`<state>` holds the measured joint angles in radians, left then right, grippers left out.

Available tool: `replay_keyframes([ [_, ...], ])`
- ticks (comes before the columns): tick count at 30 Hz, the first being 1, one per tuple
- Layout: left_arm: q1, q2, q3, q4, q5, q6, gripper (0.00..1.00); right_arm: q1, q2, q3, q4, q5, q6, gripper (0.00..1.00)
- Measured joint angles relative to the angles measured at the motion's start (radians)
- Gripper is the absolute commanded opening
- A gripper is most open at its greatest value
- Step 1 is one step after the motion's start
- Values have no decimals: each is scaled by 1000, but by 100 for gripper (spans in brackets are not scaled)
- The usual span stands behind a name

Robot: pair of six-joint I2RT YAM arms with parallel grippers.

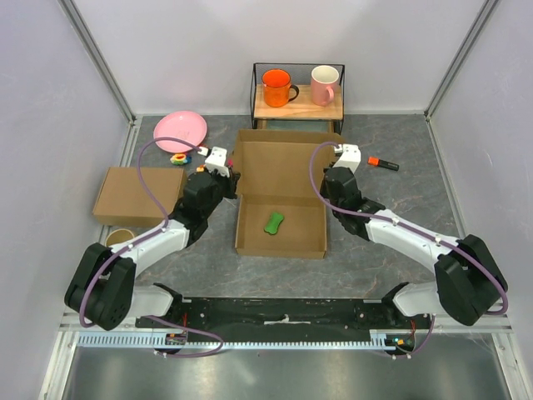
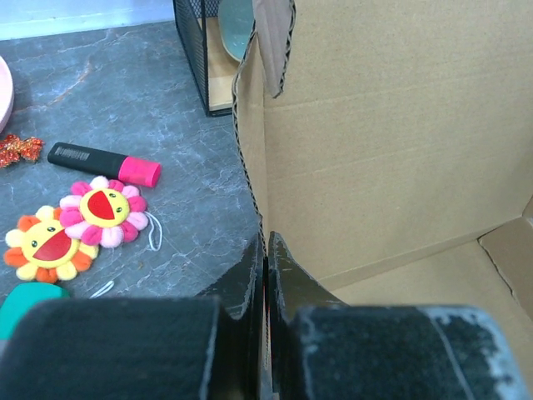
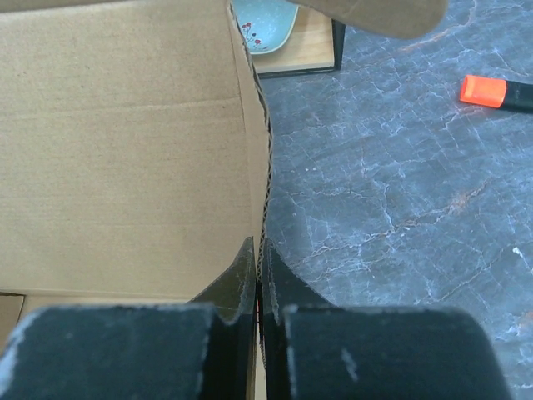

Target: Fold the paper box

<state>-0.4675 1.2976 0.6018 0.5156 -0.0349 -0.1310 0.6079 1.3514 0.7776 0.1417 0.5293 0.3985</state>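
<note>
The paper box [image 1: 281, 177] is a brown cardboard mailer at the table's middle, its tray formed and its lid standing open at the back. A green object [image 1: 274, 222] lies in the tray. My left gripper [image 1: 223, 169] is shut on the lid's left side flap [image 2: 254, 158]; the fingers [image 2: 250, 275] pinch its corrugated edge. My right gripper [image 1: 336, 172] is shut on the lid's right side flap [image 3: 263, 150]; its fingers [image 3: 277, 271] pinch that edge. The lid's inner face takes up about half of both the left wrist view [image 2: 400, 125] and the right wrist view [image 3: 125, 150].
A second closed cardboard box [image 1: 137, 197] lies at the left, a paper cup [image 1: 119, 237] below it. A pink plate [image 1: 181, 130], flower toys [image 2: 71, 225] and a pink marker [image 2: 104, 164] lie left; an orange marker [image 1: 383, 163] right. A wire shelf [image 1: 298, 96] holds two mugs behind.
</note>
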Motion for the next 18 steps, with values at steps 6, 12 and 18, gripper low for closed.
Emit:
replay_keyframes([
  [6, -53, 0, -1, 4, -116, -51, 3, 63, 0, -5, -17, 121, 66, 0],
  [12, -138, 0, -1, -10, -293, -159, 4, 120, 17, 13, -62, 239, 140, 0],
  [18, -225, 2, -11, -2, -456, -221, 3, 152, 26, 29, -113, 312, 194, 0],
])
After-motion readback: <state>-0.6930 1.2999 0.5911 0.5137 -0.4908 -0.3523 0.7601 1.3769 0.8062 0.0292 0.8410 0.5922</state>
